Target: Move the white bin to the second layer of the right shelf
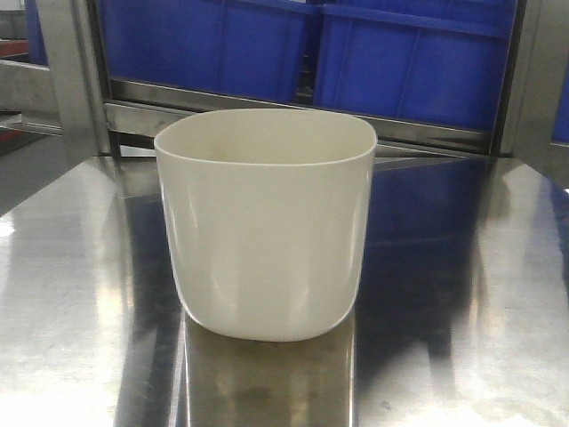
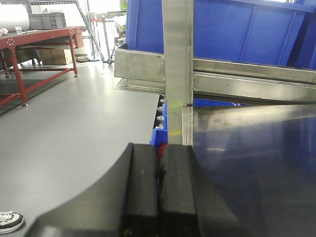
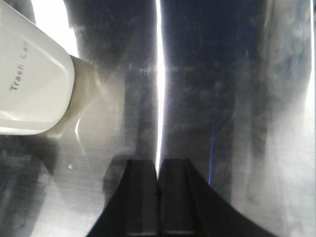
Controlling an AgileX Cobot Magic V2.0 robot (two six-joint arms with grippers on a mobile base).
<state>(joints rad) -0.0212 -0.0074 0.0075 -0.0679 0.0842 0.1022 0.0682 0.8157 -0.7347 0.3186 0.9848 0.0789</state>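
Note:
The white bin [image 1: 265, 227] stands upright in the middle of a shiny steel trolley deck [image 1: 80, 294], its rounded-square mouth open and nothing showing inside. The right wrist view catches its wall [image 3: 29, 74] at the upper left, printed "Trash Can", well to the left of my right gripper [image 3: 158, 170], whose black fingers are shut together above the steel with nothing held. My left gripper [image 2: 160, 163] is also shut and holds nothing; it hangs at the deck's left edge beside a steel post [image 2: 177, 69]. The right shelf second layer is out of view.
Blue crates [image 1: 409, 53] sit on a steel-framed rack just behind the deck. Off the trolley's left side lies open grey floor [image 2: 64, 128], with a red-framed bench [image 2: 29, 49] further back and a white shoe [image 2: 9, 221] at the bottom left.

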